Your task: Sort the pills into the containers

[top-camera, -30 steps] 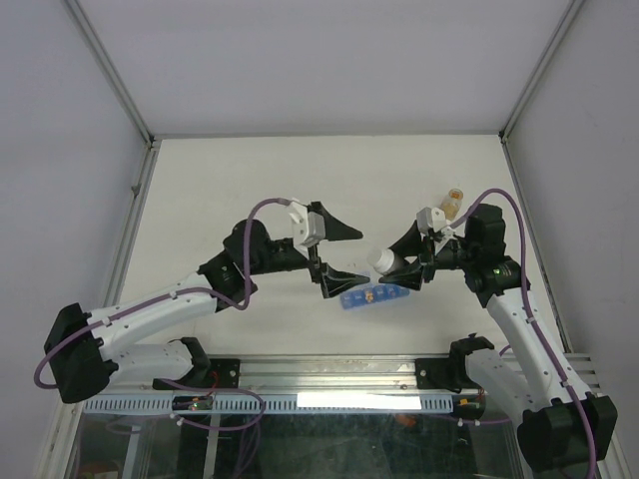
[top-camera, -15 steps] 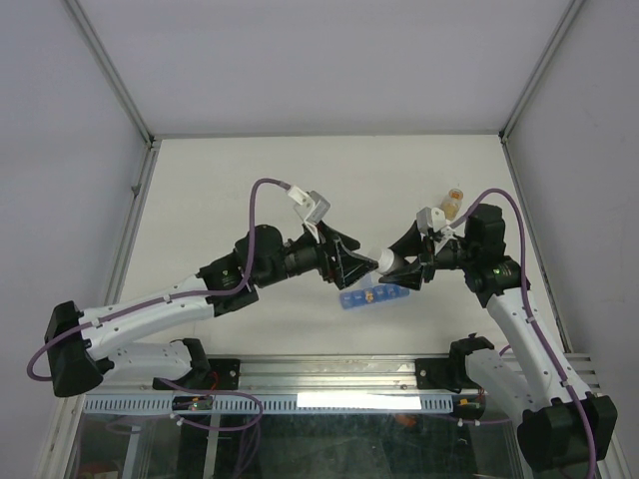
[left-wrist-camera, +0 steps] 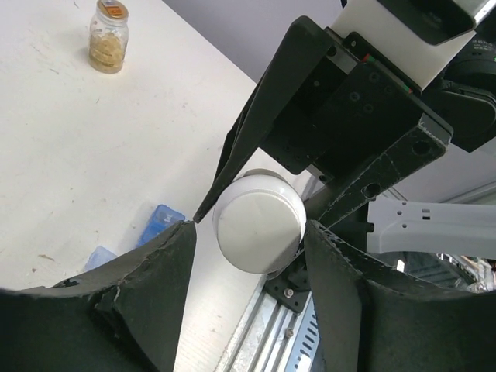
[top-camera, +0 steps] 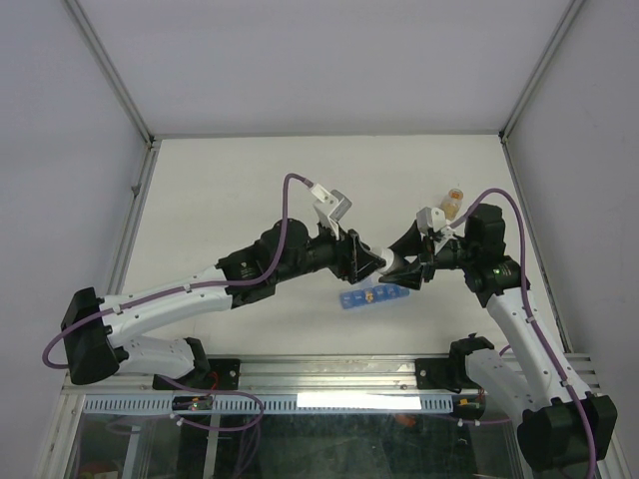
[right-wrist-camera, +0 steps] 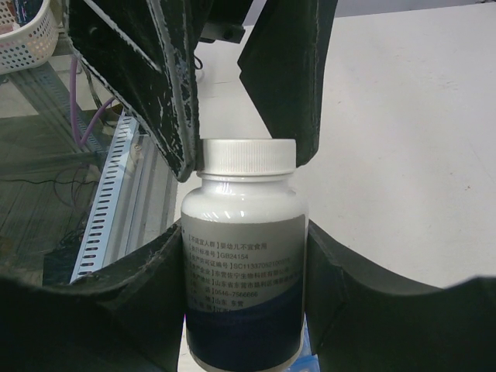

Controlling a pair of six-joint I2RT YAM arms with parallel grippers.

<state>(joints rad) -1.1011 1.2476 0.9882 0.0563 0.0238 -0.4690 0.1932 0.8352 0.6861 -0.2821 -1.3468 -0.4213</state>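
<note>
My right gripper [top-camera: 401,267] [right-wrist-camera: 244,232] is shut on a white capped bottle [right-wrist-camera: 244,267] and holds it above the table, cap pointing left. My left gripper [top-camera: 375,263] [left-wrist-camera: 249,226] is open, with its jaws on either side of the bottle's white cap [left-wrist-camera: 258,221]. A gap shows at the left jaw, and the right jaw is close to the cap or touching it. The blue pill-organiser strip [top-camera: 372,296] lies on the table just below both grippers. It also shows in the left wrist view [left-wrist-camera: 160,222]. No loose pills show.
A small amber-tan jar [top-camera: 453,202] [left-wrist-camera: 108,39] stands upright on the table behind the right gripper. A metal rail [top-camera: 329,374] runs along the near table edge. A pink-white basket [right-wrist-camera: 23,35] sits off the table.
My left arm has turned its gripper and partly closed the jaws on either side of the bottle cap. My right gripper and the bottle have stayed put.
</note>
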